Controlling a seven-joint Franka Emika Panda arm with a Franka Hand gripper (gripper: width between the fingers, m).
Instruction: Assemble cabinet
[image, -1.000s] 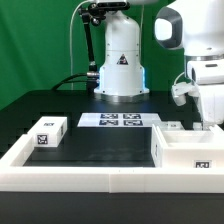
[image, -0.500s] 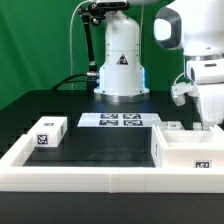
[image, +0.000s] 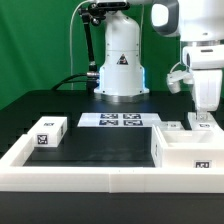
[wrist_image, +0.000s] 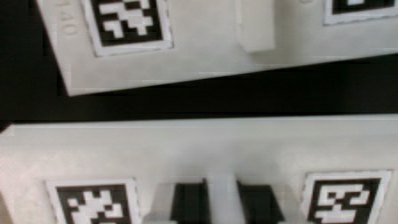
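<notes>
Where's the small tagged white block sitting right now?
The small block sits at the exterior view's left, inside the border rail, left of the marker board, apart from the cabinet.

No words legible; a triangular sign (image: 121, 59) marks the arm's white base (image: 120, 78).

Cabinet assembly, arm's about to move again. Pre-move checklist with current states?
1. Gripper open or shut: nearly shut.
2. Gripper empty: most likely not.
3. Gripper over the small white parts behind the cabinet: ok.
4. Cabinet sitting level inside the border rail: ok.
5. Loose tagged block at the exterior view's left, far from the arm: ok.
6. Marker board uncovered: ok.
</notes>
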